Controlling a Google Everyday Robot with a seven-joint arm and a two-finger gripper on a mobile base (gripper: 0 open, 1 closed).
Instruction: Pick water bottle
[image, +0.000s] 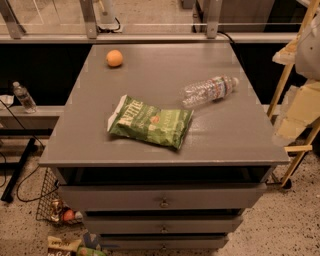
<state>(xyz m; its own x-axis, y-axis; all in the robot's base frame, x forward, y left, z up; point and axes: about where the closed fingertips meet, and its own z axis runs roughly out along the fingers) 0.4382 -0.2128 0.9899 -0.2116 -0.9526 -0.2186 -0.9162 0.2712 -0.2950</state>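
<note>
Clear crinkled plastic water bottle (210, 90) with white cap lying on grey desk (150, 145) – just right of green chip bag (150, 121), round orange fruit (114, 58) behind it, pale pincer (299, 112) far right of the bag – cannot tell its state

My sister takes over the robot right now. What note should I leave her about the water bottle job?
Pincer: at the right edge of the view, beside the table, well apart from the bottle and touching nothing on the top.
Water bottle: lying on its side on the right half of the table, white cap pointing right, just behind the green chip bag.
Also there: an orange at the far left of the top. A smaller pale-capped bottle stands off the table to the left and is not the one to pick.
Done: nothing yet.
Left: reach over, grip the water bottle, lift it.
</note>
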